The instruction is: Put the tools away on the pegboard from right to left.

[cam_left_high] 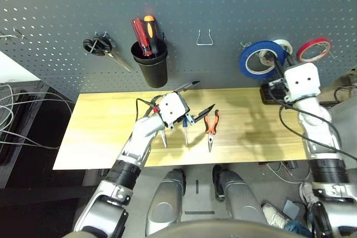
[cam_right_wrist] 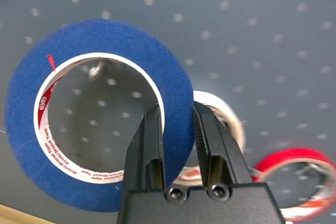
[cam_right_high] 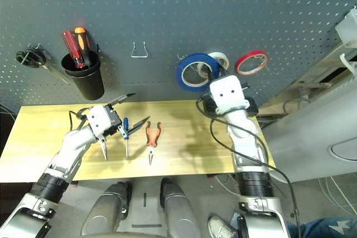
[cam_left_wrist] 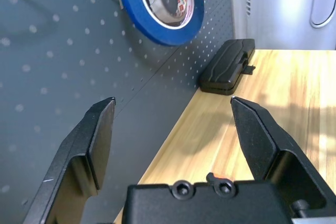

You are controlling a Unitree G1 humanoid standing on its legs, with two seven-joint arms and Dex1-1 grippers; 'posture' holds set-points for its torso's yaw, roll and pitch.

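Note:
The blue tape ring (cam_left_high: 261, 58) stands against the pegboard (cam_left_high: 223, 4) at the right. My right gripper (cam_right_wrist: 176, 109) is shut on the ring's band, and a metal peg shows through its hole. The orange-and-black pliers (cam_left_high: 211, 125) and the slim blue-handled screwdriver (cam_left_high: 184, 129) lie side by side on the wooden table (cam_left_high: 111, 132). My left gripper (cam_left_high: 204, 94) hovers open just above and left of them, holding nothing. A pointed metal blade (cam_left_high: 163, 137) pokes out from under the left wrist; its handle is hidden.
On the pegboard, a white tape ring (cam_left_high: 283, 45) and a red one (cam_left_high: 313, 49) hang right of the blue ring. An empty wire hook (cam_left_high: 205, 38), a black cup (cam_left_high: 150, 62) with screwdrivers and black-handled scissors (cam_left_high: 103, 48) are further left. A black case (cam_left_high: 270, 94) lies below the rings.

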